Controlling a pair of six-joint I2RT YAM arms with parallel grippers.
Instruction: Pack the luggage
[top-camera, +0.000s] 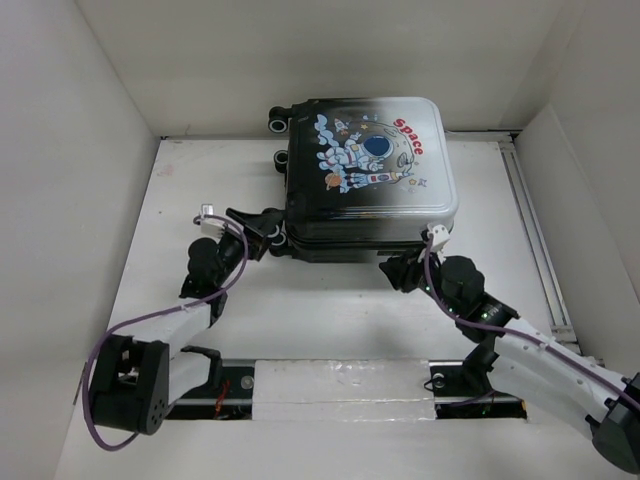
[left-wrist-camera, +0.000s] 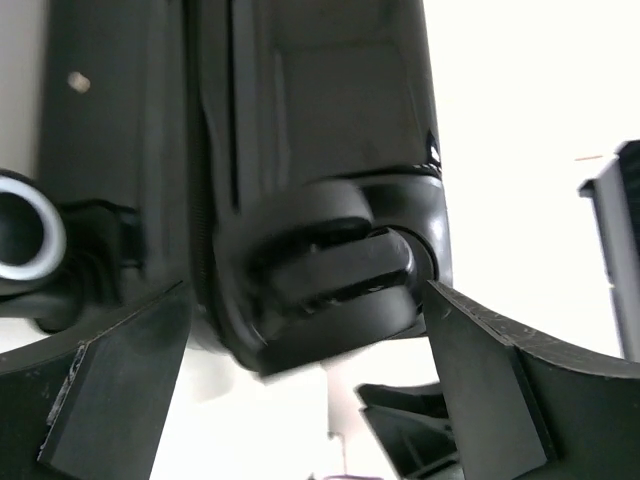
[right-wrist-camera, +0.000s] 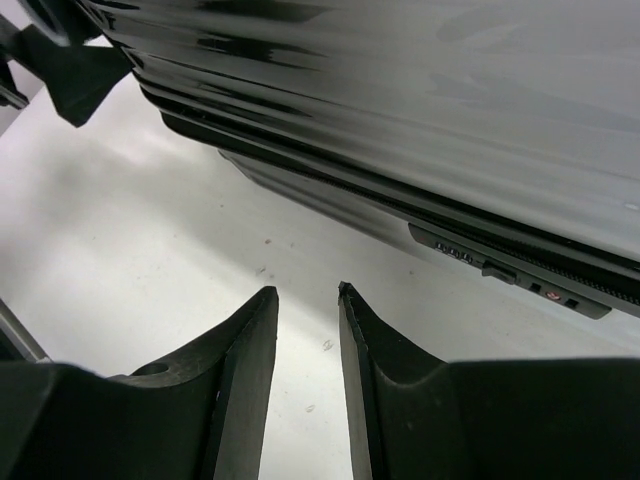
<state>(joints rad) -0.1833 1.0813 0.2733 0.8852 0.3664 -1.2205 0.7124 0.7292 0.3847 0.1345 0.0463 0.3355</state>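
The luggage (top-camera: 370, 175) lies flat and closed at the back middle of the table, its astronaut and "Space" print facing up and its black wheels (top-camera: 276, 122) to the left. My left gripper (top-camera: 262, 228) is at its front left corner, open wide. A black wheel (left-wrist-camera: 330, 270) sits just ahead of that gripper (left-wrist-camera: 307, 290), between the two fingers and touching neither. My right gripper (top-camera: 395, 268) hovers off the case's front right edge. In the right wrist view it (right-wrist-camera: 307, 292) is open by a narrow gap with only bare table between the fingers. The luggage's glossy shell (right-wrist-camera: 400, 90) and combination lock (right-wrist-camera: 455, 252) lie ahead.
White walls enclose the table on the left, back and right. A metal rail (top-camera: 535, 230) runs along the right side. The arms' mounting bar (top-camera: 340, 385) spans the near edge. A purple cable (top-camera: 150, 320) trails along the left arm.
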